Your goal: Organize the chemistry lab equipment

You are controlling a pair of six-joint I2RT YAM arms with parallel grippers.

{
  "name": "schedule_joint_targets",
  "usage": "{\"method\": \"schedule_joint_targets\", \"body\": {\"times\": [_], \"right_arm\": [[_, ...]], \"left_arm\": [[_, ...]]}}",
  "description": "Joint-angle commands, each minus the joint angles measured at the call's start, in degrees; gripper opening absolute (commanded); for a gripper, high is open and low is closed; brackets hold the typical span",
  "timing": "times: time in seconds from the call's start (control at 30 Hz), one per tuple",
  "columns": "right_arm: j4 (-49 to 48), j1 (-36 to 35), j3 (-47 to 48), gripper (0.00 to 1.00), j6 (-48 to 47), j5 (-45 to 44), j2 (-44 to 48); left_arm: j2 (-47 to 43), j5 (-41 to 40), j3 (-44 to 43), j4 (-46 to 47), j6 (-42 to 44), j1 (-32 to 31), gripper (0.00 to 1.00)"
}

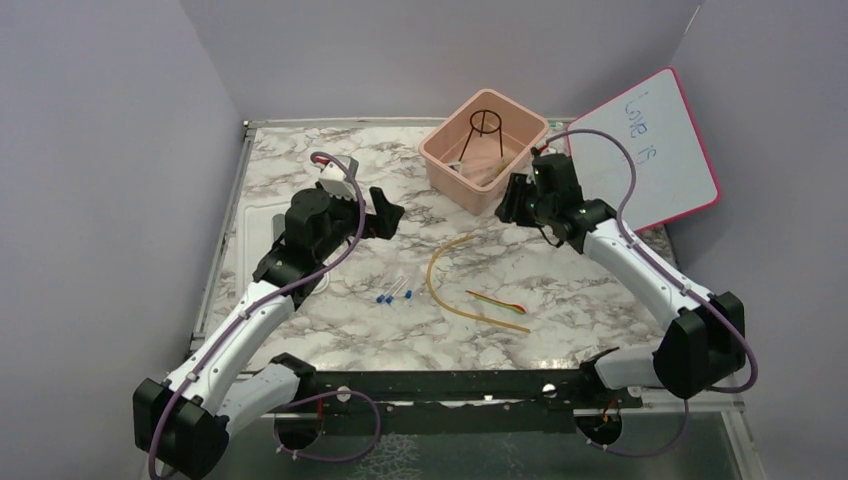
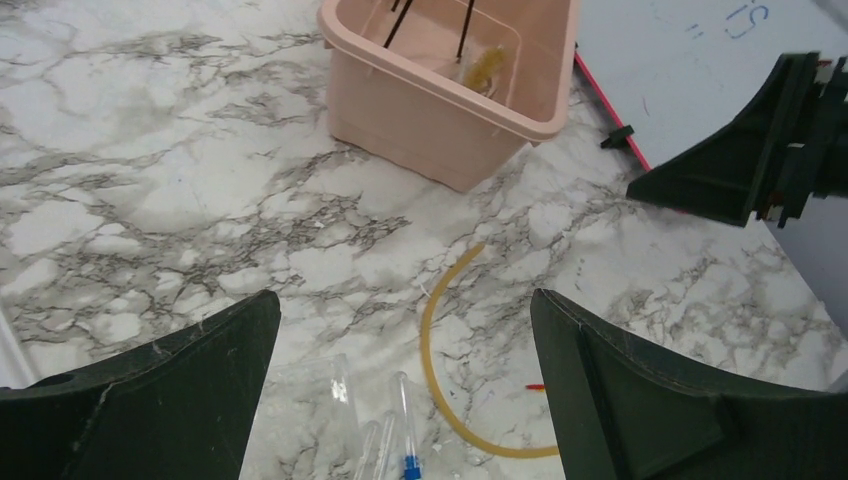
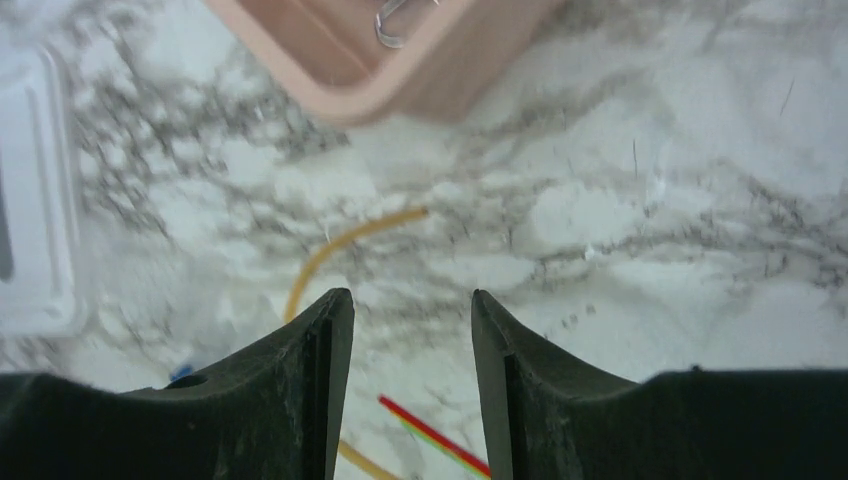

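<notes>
Rubber tubing [image 1: 432,275] is the loose piece nearest your right gripper [image 3: 410,300], lying in a long tan curve on the marble-patterned table [image 1: 560,280], near the pink bin [image 1: 462,186]. That gripper hangs just beside the bin's near wall, its jaws partly apart with nothing between them. The left gripper [image 2: 405,300] is spread wide over the table and also holds nothing.

Fetching the red-and-green spatula looks like the step in hand. If the tube is to be moved later, take it near the middle of its bend so both ends hang evenly. It looks soft and limp, so lift well above the rim and lower it in slowly, or a trailing end may drape outside. Steer clear of the black wire tripod [image 1: 484,122] standing upright in the bin.

The thin red-and-green spatula [image 1: 497,301] lies flat, close beside the tube, and calls for a low, narrow pinch. The small clear blue-tipped tubes [image 1: 397,293] are round and smooth and will probably roll.
</notes>
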State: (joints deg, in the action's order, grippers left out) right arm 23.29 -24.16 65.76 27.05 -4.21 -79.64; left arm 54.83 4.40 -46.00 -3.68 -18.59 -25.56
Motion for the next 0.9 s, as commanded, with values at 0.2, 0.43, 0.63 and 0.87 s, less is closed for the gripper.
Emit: {"method": "schedule_joint_targets", "body": {"times": [0.2, 0.43, 0.63, 0.87], "right_arm": [[2.40, -1.62, -20.14, 0.52, -7.06, 11.98, 10.82], [0.63, -4.36, -24.74, 0.49, -4.62, 9.99, 8.99], [2.80, -8.77, -23.43, 0.51, -5.05, 8.94, 4.57], [6.12, -12.43, -20.79, 0.53, -4.38, 3.72, -2.55]], "left_arm": [[7.77, 10.87, 2.95, 6.46, -10.41, -3.53, 0.81], [14.40, 5.23, 1.24, 3.77, -14.85, -7.38, 0.69], [16.91, 3.75, -0.28, 1.97, -15.58, -7.49, 0.69], [16.35, -0.18, -2.27, 0.08, -14.12, -7.48, 0.69]]}}
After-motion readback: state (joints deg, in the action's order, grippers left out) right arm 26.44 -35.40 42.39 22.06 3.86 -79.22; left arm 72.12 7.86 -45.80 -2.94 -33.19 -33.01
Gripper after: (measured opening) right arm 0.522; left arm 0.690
